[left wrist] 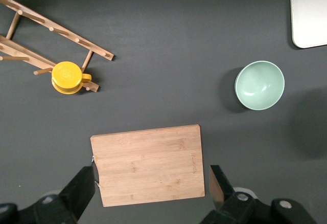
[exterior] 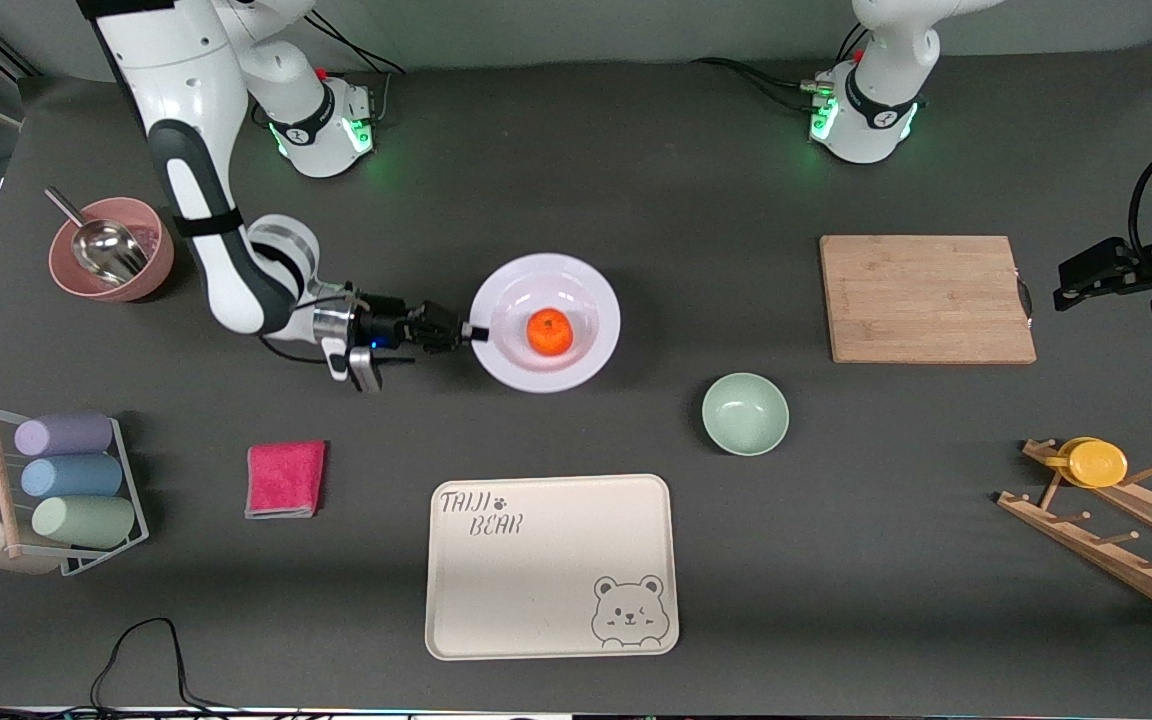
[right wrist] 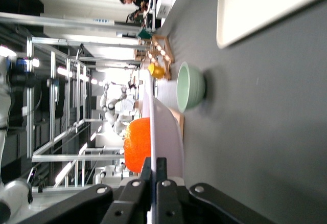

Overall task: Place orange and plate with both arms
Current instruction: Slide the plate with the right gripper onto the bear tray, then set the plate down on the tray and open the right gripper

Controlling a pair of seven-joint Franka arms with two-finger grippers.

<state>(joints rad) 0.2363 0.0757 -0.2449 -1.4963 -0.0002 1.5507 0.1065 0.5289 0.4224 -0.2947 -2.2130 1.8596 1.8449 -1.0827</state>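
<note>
Mid-frame in the front view the orange (exterior: 550, 332) sits in the plate (exterior: 546, 322), whose rim the right gripper (exterior: 473, 333) pinches; the right wrist view confirms its fingers closed on that rim, the plate edge-on hiding half the fruit. At the front view's right edge the left gripper (exterior: 1064, 283) is partly cut off, while the left wrist view shows its fingers spread apart above the cutting board (left wrist: 149, 164).

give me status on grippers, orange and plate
Right gripper shut on plate rim. Left gripper open, waiting over cutting board. Orange in plate.

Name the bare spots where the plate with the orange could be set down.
Right gripper pinches the plate holding the orange. Free: the tray and the cutting board. Crowded: cup rack and peg rack.
</note>
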